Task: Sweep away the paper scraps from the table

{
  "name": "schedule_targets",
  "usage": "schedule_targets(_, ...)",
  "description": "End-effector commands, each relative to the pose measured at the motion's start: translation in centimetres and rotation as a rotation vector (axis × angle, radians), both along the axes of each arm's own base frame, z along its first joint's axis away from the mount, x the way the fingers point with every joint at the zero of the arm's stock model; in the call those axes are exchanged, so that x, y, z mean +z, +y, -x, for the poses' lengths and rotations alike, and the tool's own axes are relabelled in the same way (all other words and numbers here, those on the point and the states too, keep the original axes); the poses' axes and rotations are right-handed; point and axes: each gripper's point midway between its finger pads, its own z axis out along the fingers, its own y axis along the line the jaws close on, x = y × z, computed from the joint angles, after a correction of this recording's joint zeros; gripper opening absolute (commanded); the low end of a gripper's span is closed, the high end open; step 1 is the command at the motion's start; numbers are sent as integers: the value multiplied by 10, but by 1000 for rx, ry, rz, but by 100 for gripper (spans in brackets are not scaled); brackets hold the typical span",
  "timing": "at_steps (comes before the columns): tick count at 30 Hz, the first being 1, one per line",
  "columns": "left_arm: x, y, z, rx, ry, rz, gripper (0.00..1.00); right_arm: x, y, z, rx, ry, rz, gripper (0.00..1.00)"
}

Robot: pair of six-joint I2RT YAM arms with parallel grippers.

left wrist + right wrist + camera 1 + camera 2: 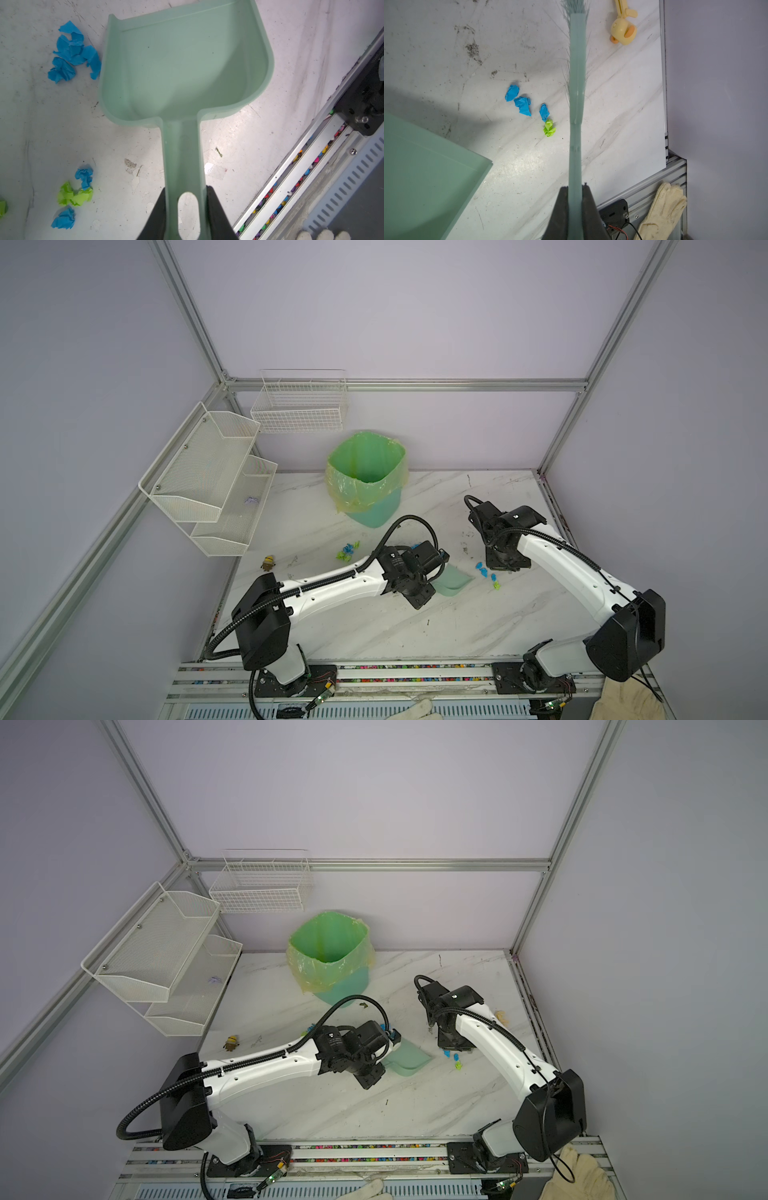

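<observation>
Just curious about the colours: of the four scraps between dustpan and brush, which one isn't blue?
The lime-green scrap, the one closest to the brush handle; the other three are blue.

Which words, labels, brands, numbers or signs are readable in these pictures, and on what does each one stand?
No text is readable in any view.
Pale print on the left arm's black motor housing: too small and blurred.
White mark on the right arm's black joint cover: a tiny sign, no letters legible.
The dustpan and the brush: no print shows.
</observation>
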Motion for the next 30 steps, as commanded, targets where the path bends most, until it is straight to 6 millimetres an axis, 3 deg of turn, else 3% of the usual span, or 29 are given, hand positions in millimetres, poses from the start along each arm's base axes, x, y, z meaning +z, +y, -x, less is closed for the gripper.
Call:
schedule_targets(1,-12,-4,6,-4,14,10,0,-4,3,8,30,40,18,0)
schedule_targets(15,-24,-18,3,-99,-39,-58,0,-28,21,34,56,112,-7,0)
schedule_targets(27,-39,-29,-5,-100,-29,-96,0,-38,83,31,208,115,-339,0)
schedule_targets(30,-39,-34,-8,-96,-38,-97,0,-28,92,35,246,92,-410,0)
